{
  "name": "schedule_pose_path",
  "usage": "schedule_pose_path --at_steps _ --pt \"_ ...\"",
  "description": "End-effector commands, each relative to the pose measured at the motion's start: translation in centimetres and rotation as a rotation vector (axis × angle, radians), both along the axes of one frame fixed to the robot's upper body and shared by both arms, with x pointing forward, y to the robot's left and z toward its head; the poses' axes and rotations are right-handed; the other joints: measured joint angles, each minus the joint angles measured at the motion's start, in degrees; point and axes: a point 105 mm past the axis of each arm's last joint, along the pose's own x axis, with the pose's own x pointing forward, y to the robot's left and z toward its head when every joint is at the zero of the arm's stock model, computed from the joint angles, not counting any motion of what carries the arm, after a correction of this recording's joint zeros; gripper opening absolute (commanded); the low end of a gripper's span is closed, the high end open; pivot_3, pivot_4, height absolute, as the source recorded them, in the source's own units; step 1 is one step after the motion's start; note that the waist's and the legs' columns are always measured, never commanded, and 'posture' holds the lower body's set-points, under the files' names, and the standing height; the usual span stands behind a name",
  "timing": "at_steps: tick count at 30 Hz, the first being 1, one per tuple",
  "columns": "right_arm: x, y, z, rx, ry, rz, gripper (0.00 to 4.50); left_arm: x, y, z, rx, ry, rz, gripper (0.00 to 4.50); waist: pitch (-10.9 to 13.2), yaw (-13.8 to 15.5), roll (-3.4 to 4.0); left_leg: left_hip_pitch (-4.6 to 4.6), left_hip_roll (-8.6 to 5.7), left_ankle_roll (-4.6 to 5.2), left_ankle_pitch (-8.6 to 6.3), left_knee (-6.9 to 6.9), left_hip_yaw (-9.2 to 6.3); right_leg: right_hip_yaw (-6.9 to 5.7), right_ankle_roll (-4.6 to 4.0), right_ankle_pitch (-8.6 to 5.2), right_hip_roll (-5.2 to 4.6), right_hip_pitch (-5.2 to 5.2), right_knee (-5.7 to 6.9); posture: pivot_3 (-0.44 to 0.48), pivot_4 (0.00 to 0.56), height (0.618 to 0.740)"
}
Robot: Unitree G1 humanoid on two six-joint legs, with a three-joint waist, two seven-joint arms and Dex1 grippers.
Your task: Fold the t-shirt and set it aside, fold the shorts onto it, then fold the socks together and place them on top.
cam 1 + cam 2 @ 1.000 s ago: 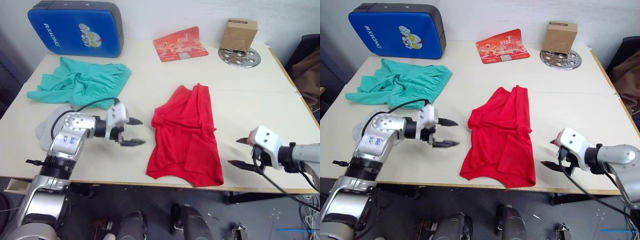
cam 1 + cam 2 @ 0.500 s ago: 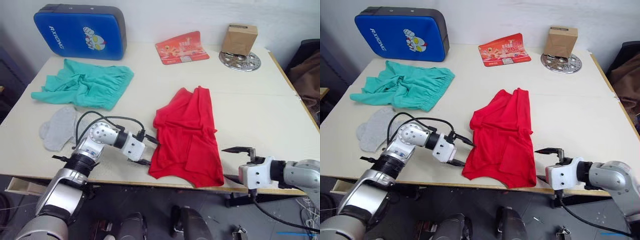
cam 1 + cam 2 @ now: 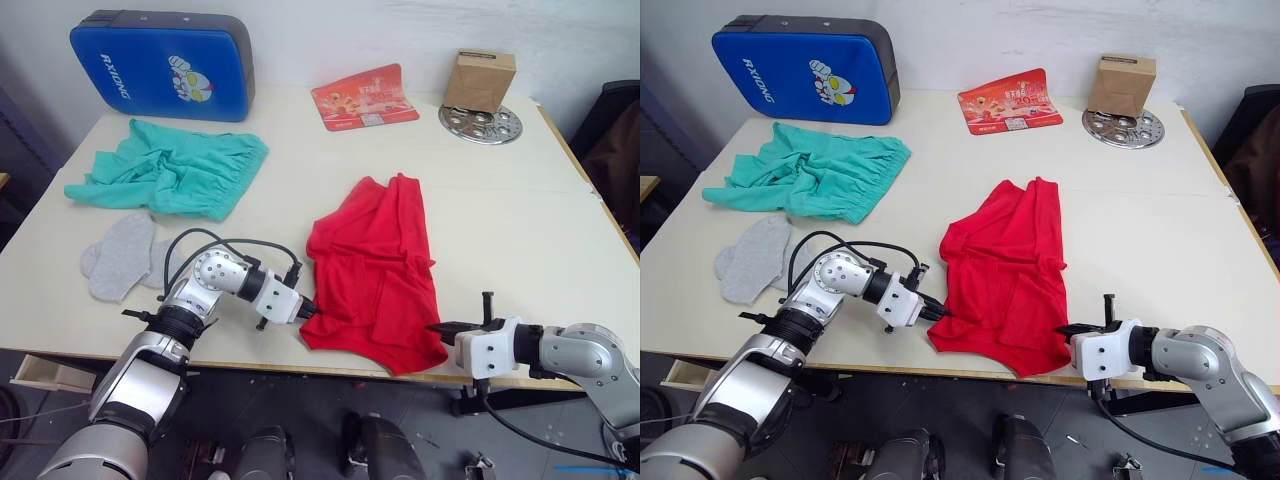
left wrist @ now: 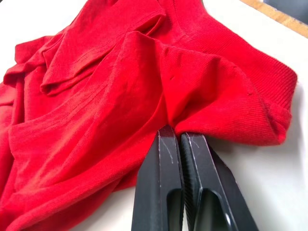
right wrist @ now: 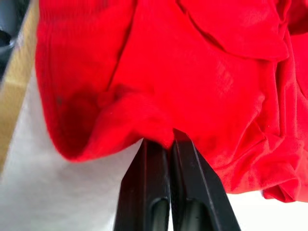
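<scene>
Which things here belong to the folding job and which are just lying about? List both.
Job: t-shirt, pinched at its near corners by the left gripper and the right gripper; shorts; socks.

Lying about: blue padded case, red printed card, cardboard box on a metal disc.

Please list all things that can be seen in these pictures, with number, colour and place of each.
t-shirt: one, red, crumpled, near front edge of the table, middle.
shorts: one, teal-green, bunched, far left of table.
socks: two, light grey, left side, in front of the shorts.
padded case: one, blue, back left against the wall.
printed card: one, red, back middle.
cardboard box: one, brown, back right, on the metal disc.
metal disc: one, silver, back right.
table: one, cream.
left gripper: shut on the t-shirt's near left edge.
right gripper: shut on its near right edge.
</scene>
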Motion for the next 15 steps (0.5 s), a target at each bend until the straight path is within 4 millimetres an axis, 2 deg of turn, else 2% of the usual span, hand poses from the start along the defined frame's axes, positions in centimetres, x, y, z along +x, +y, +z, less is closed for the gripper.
schedule_pose_path --at_steps 1,11,15 --pt "-1.0 0.7 2.0 0.076 0.062 0.003 0.01 -1.5 0.8 0.4 0.026 0.134 -0.028 0.0 0.02 -0.05 0.03 -0.04 0.01 -0.01 -0.01 0.0 0.0 0.0 0.0 0.0 0.01 -0.02 -0.01 0.0 0.15 0.74" --pt "-8.0 3.3 5.0 0.258 0.51 0.021 0.01 -7.9 4.3 3.8 0.122 0.589 -0.018 0.0 0.14 -0.09 0.2 -0.05 0.12 0.15 -0.26 -0.02 -0.16 -0.01 -0.03 -0.12 0.02 -0.01 -0.05 0.0 0.15 0.74" --pt "-9.1 3.4 6.0 0.301 0.613 0.007 0.01 -9.6 4.5 4.7 0.137 0.693 -0.032 0.0 0.14 0.09 0.19 -0.05 0.12 0.17 -0.31 -0.02 -0.19 0.02 -0.01 -0.15 -0.01 0.0 -0.07 0.0 0.15 0.74"
